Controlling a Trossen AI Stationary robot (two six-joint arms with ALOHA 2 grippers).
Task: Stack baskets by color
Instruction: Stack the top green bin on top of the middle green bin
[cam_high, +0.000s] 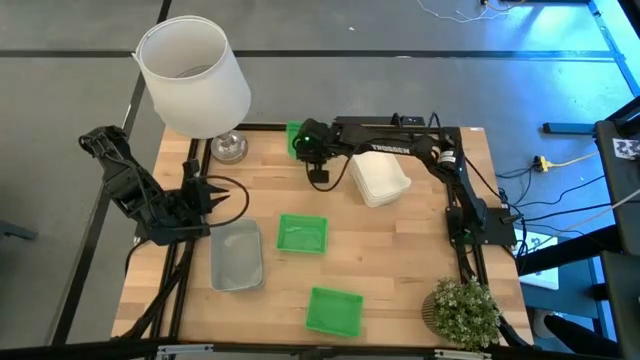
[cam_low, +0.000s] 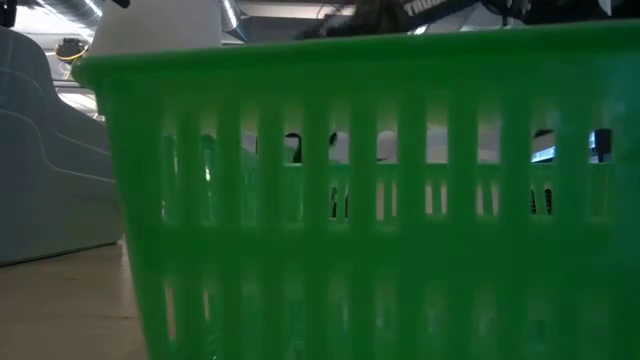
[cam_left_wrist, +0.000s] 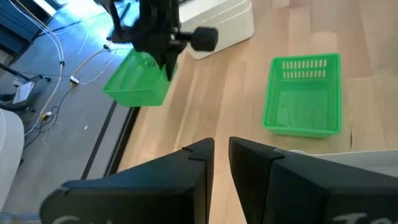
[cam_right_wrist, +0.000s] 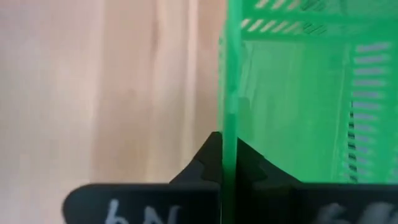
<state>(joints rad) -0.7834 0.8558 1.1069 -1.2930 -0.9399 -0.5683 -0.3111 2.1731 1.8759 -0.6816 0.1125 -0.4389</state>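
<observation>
At the table's (cam_high: 400, 290) front edge, a green basket (cam_high: 334, 311) lies flat, with a small potted plant (cam_high: 463, 311) in the front right corner. A little farther back, near the middle, a second green basket (cam_high: 302, 234) sits just beside a grey basket (cam_high: 237, 255) on its left. The left gripper (cam_high: 205, 195) hangs over the left edge next to the grey basket; in the left wrist view its fingers (cam_left_wrist: 196, 163) stand slightly apart with nothing between them. Beyond the middle, toward the back edge, a stack of white baskets (cam_high: 379, 178) rests under the right arm's forearm. The right gripper (cam_high: 306, 140) reaches across to the back edge, clenched on the wall of a third green basket (cam_high: 294, 137); the right wrist view shows its fingers (cam_right_wrist: 202, 165) pinching that thin green wall (cam_right_wrist: 229, 93) from both sides. A large white lampshade (cam_high: 193, 77) stands at the back left corner.
</observation>
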